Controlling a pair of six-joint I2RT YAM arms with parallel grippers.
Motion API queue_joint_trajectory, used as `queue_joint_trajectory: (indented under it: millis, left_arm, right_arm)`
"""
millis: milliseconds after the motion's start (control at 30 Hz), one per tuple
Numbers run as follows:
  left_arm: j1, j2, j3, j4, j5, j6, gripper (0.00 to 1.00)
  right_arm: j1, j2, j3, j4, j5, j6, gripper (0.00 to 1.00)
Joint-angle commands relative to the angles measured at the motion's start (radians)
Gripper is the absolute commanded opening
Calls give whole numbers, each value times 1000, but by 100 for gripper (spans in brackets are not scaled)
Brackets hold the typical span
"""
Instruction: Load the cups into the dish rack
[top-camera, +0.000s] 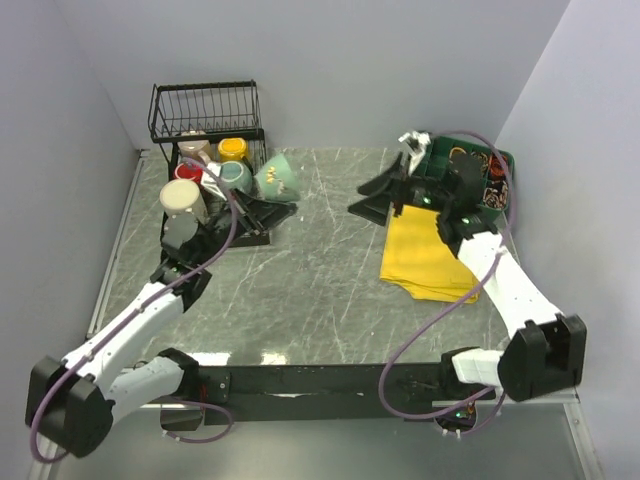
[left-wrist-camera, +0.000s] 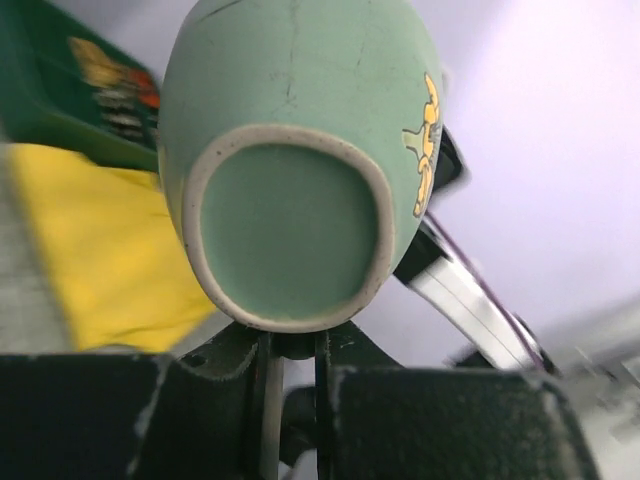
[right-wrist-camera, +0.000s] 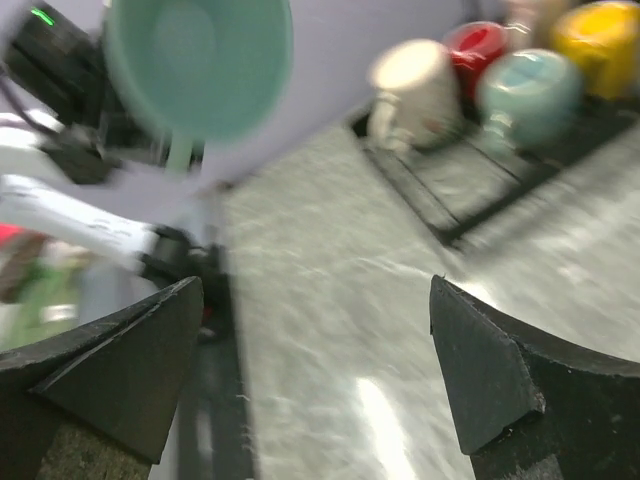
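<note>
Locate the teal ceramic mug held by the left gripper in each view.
Top external: teal ceramic mug just right of the black wire dish rack.
Left wrist: mug fills the centre, base toward camera.
Right wrist: mug upper left, mouth toward camera.
Shared landmark: the rack, also upper right in right wrist.

Teal mug bears yellow, possibly floral, markings.

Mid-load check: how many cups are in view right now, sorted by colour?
Teal: 2, the racked teal cup and the held teal cup in the left hand
Red: 1, the red cup
Yellow: 1, the yellow cup
Cream or beige: 2, the cream cup and the beige cup
Total: 6
</note>
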Motion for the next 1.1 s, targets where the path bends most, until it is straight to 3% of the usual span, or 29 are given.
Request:
queue_joint_trajectory:
  millis: [0,67,167,300,633,1067]
  left_arm:
    - [83,-69,-1,-332,-198,175,1]
    - [132,-61,12,-467,-270,228,1]
    - [190,-14,35,-594,-363,264,1]
    - [229,91,91,-703,-477,279,1]
    - [232,434,378,-945,-775,328,1]
    - [233,697,568,-1061,-875,291,1]
  right_arm:
    - [-95,-124,-117,-225,92,-313,100]
    - [-135,-185,-233,-213,202,-315,100]
    - [-229,-227,-331,-114,108,-330,100]
    - [-296,-196,-279,-203,77,-372,100]
    - [-347,-199,-292,-176,43,-349,100]
    - [-376,-205,-300,-153,23,-326,100]
